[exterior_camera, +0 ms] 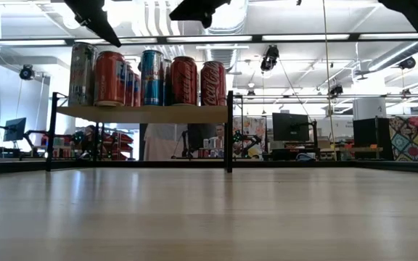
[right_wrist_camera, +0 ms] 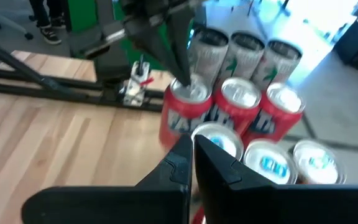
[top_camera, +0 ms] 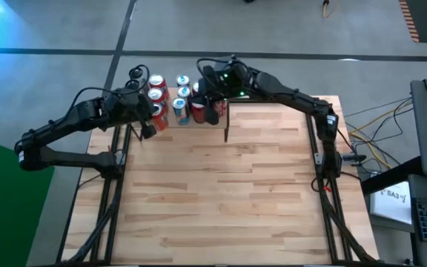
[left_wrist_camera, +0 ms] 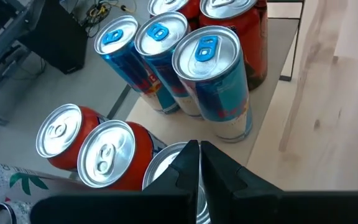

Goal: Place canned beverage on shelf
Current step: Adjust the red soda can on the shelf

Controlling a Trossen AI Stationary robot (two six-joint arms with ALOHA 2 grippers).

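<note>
- The shelf, light wood on thin black legs, sat at the counter's far edge.
- It was packed with cans: red ones, slim blue ones, silver tops.
- Left pincer and right pincer hovered above, both pressed together and empty.

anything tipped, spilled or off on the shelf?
Nothing stands out. The cans all stand upright, packed close on the shelf, with no spill showing. Both the left gripper and the right gripper are shut and hover just above the can tops, holding nothing.
</note>
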